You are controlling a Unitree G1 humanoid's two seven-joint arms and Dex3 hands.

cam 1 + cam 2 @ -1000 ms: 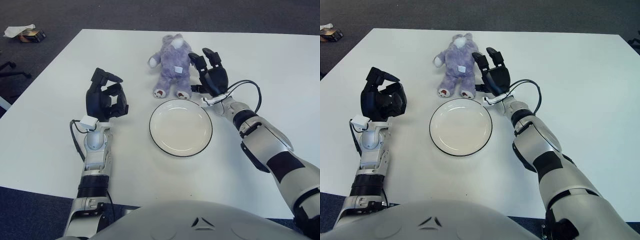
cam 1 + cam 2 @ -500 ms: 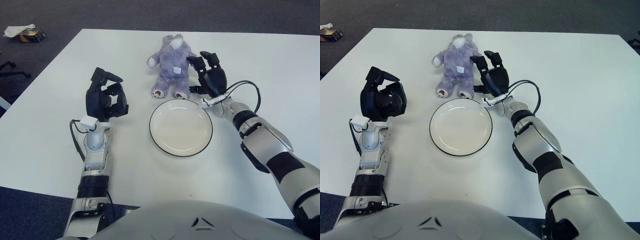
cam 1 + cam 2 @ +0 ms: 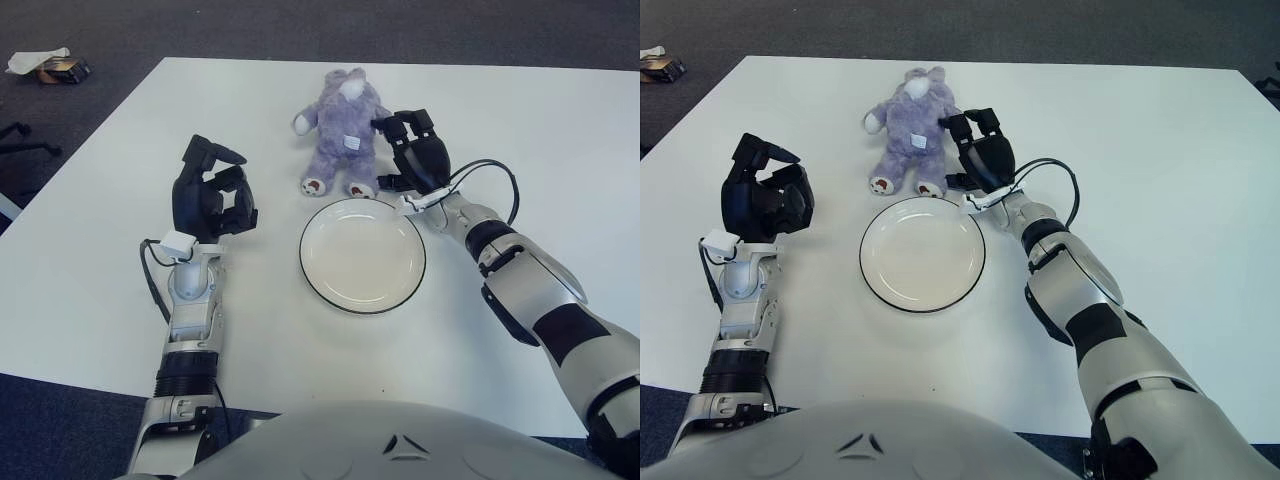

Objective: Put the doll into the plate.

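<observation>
The purple plush doll point(image 3: 343, 130) is lying on its back at upper centre (white muzzle, chest tag). The white, dark-rimmed plate point(image 3: 362, 255) is lying empty just below it.

A white table point(image 3: 560, 130) carries a purple doll point(image 3: 343, 130) and, just before it, a white plate point(image 3: 362, 256).

The plate point(image 3: 362, 254) is flanked by bare table point(image 3: 520, 130) on its left, right and near sides, with the left hand point(image 3: 210, 195) raised well off to its left. Its far rim is crowded by the doll point(image 3: 344, 130), with the right hand point(image 3: 412, 155) pressed against the doll's right side.
</observation>
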